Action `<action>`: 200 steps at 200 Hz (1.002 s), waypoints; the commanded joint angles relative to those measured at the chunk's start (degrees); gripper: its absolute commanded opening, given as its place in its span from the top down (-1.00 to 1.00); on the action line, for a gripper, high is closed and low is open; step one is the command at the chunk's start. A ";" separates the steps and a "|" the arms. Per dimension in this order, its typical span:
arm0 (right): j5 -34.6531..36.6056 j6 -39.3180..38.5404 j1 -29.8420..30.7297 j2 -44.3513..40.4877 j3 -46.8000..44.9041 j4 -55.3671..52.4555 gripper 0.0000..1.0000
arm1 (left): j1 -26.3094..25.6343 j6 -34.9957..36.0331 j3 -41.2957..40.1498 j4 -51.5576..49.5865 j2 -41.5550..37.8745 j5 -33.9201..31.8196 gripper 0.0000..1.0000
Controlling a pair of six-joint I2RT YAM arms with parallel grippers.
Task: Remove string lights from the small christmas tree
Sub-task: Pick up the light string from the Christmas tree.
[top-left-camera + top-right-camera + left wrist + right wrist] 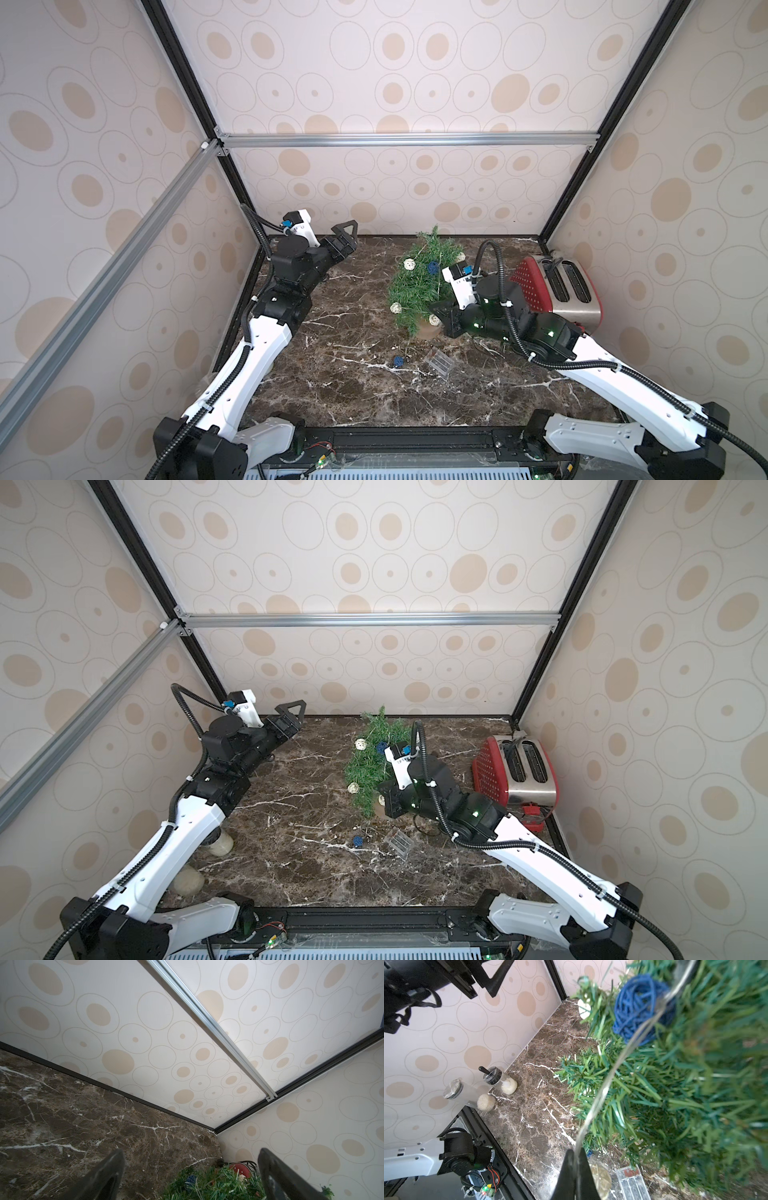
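Note:
The small christmas tree [419, 286] [370, 766] stands in a tan pot mid-table, leaning toward the back. The string lights [409, 263] hang on it as white and blue woven balls. One blue ball [399, 361] and the clear battery box [439, 362] [633, 1182] lie on the marble in front of it. My right gripper [576, 1154] [442, 313] is at the tree's right side beside the pot, shut on the pale wire [604, 1084], which runs up past a blue ball [639, 1007]. My left gripper [347, 232] [191, 1152] hangs open and empty at the back left.
A red and steel toaster [557, 291] stands in the back right corner, close behind my right arm. Two clear jars [218, 841] [500, 1082] holding something white stand by the left wall, near my left arm's base. The patterned walls close in three sides.

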 commanded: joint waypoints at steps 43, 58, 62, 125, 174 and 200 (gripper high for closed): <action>3.58 -5.58 -0.21 -0.01 10.29 -10.66 1.00 | 0.04 3.57 5.90 -4.21 1.25 1.50 -0.97; 4.91 -6.62 -0.40 0.53 12.94 -12.19 1.00 | -0.04 3.77 6.49 -4.75 1.37 1.81 -0.98; 5.11 -6.85 -0.62 0.70 13.59 -12.49 1.00 | -0.01 4.04 6.73 -5.02 1.34 1.86 -0.98; 9.08 -11.37 -4.61 5.03 22.95 -15.49 1.00 | 0.02 5.40 13.51 -8.53 4.94 4.75 -0.98; 11.48 -14.93 -7.31 10.42 29.48 -13.32 1.00 | 0.03 6.77 18.87 -8.79 7.91 7.75 -0.99; 11.38 -16.13 -9.49 13.21 33.09 -11.74 1.00 | 0.02 7.94 22.09 -9.22 9.62 9.02 -0.99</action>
